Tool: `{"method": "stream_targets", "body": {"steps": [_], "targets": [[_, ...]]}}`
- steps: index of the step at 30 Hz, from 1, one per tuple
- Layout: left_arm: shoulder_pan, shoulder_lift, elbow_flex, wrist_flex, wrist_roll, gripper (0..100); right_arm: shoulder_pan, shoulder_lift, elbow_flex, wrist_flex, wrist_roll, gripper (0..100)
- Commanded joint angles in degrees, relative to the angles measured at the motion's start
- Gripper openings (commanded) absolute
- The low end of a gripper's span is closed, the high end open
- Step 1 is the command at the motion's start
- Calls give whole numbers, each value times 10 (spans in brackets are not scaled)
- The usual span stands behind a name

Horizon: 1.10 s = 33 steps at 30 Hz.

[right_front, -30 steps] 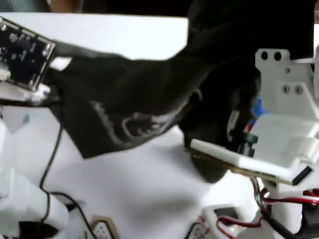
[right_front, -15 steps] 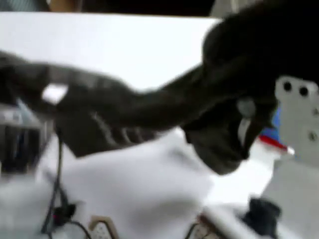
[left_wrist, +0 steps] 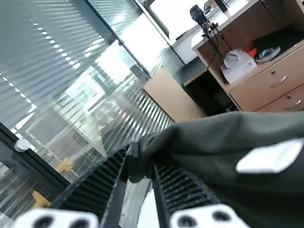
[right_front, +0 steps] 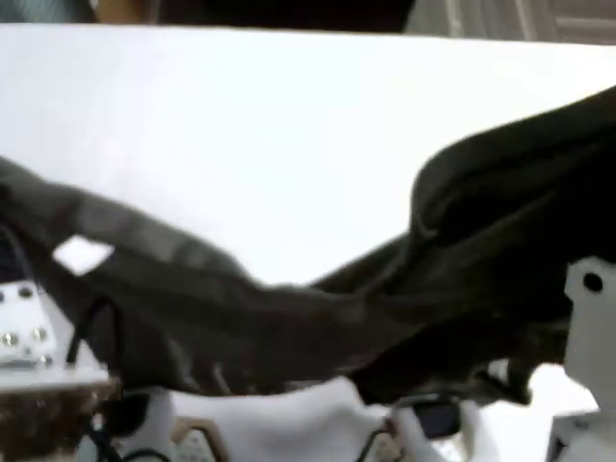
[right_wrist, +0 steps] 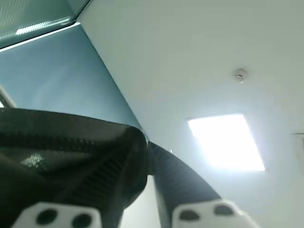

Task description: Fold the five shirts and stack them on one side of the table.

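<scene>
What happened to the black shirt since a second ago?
The dark shirt moved toward the near edge of the table and is stretched out longer between the two arms. Its pale print is mostly hidden now. Unchanged: it is held up at both ends, with the left claw and right claw shut on its cloth.

Nothing legible: no word, number or sign can be read. The dark shirt bears a few pale strokes near its lower edge in the high view (blurred and creased, so it cannot be told whether they are letters or a drawing). In the left wrist view a white patch lies on the same fabric, and its face looks blank.
</scene>
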Motion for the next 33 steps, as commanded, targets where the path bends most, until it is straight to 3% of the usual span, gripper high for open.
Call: {"method": "stream_targets", "body": {"steps": [1,13,20,23,26,33], "targets": [[-1,44,69,-14,-2,25,0,30,28,4,-1,21],[47,194,300,-219,-4,25,9,121,277,-7,-2,21],[45,363,323,-316,-4,25,62,228,379,-145,-3,21],[47,419,322,-324,-4,25,74,269,387,-166,-7,21],[48,455,323,-309,-3,25,88,291,389,-153,-82,21],[49,489,324,-245,-4,25,96,291,385,29,-219,21]]}}
